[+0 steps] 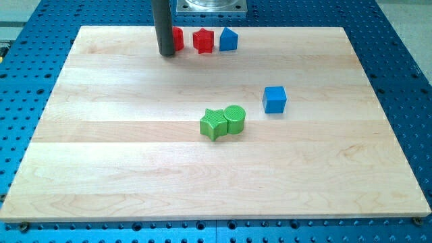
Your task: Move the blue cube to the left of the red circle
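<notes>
My tip [167, 54] has no jaws to spread or press; it rests at the counter's [101, 169] top edge, touching the red circle [177, 38]; the blue cube [275, 99] sits well apart, right of centre; pushing it across risks scattering the 2 green blocks [223, 122] or nudging the red star [203, 40].

Bright, even light — sharp, soft shadows

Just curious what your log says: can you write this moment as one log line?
my tip: view's top, touching left of red block | blue cube: untouched, right of centre | goal: not yet done
</notes>
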Robot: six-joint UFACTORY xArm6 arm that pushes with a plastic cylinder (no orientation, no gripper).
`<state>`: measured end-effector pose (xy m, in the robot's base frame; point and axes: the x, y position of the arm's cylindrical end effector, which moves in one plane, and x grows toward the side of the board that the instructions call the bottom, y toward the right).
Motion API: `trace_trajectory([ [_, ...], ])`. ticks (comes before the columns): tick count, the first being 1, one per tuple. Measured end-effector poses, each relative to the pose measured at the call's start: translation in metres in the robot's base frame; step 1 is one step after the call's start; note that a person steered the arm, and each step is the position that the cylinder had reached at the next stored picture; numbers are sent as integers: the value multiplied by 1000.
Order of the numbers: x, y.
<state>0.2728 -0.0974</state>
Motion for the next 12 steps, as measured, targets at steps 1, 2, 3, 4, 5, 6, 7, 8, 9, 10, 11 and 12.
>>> trace_trajectory([
  [1,37,4],
  [2,37,65],
  [3,40,159],
  [4,77,235],
  [5,133,249],
  [6,145,197],
  [7,145,136],
  [8,154,147],
  [9,199,160],
  [10,183,129],
  [11,148,82],
  [12,143,20],
])
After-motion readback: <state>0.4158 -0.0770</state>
